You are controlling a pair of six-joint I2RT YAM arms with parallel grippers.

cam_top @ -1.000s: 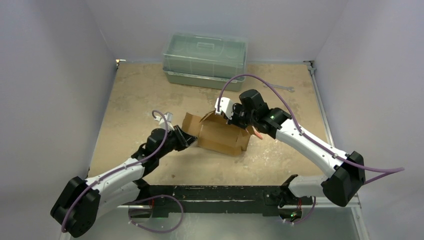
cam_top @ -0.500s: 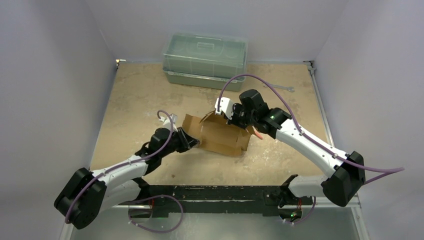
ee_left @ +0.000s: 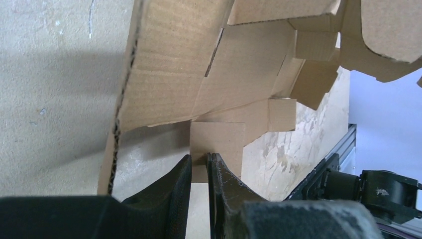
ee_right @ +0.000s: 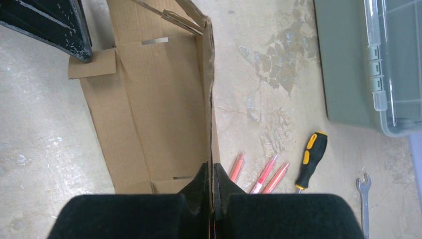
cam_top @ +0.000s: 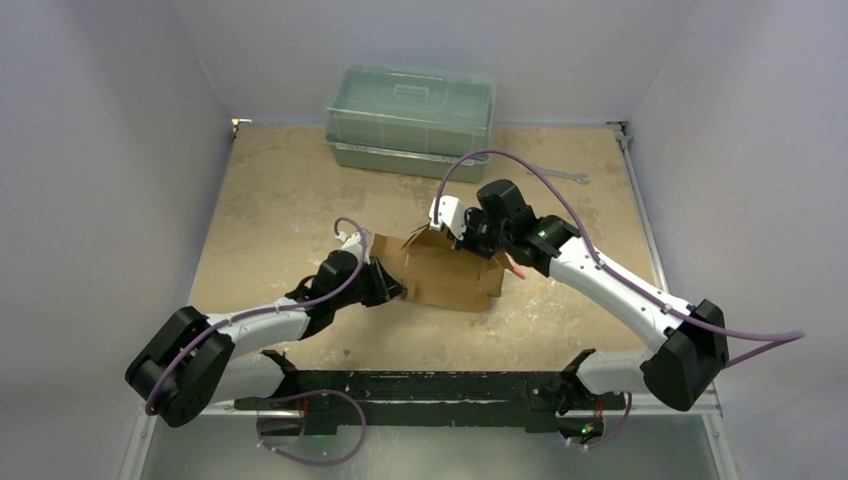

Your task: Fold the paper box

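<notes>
Caller: Cardboard, thin and brown, is what is being worked. The paper box point(cam_top: 445, 272) is found half-formed on the table point(cam_top: 270, 200), set between the two tools. One raised wall is pinched edge-on by the right gripper point(ee_right: 213, 172), whose fingers are closed flat on it.

Analyst: And the left gripper point(ee_left: 199, 164)?

Caller: Drawn almost together, with only a slit left. A small tab is seen just ahead of its tips, but nothing is seen clamped in it.

Analyst: How is the box expected to behave?

Caller: Light, it is judged, and easily slid across the table if pushed from one side only. The panels look fairly stiff, but bending is expected at the scored creases. A crushed or torn edge could be caused by a hard squeeze. Holds are best taken on a panel edge close to a crease, as is done on the right, with the tab nudged from the left.

Analyst: Clutter?

Caller: Just to the right of the right gripper's fingers, red pens point(ee_right: 266, 174) and a screwdriver point(ee_right: 311, 158) are laid beside the box wall, with a wrench point(ee_right: 365, 199) farther right. Ahead of that gripper and to its right, a lidded plastic container point(ee_right: 348, 59) is parked, well apart. The pens could be swept if that wall is swung outward. Nothing is seen blocking the left tips.
</notes>
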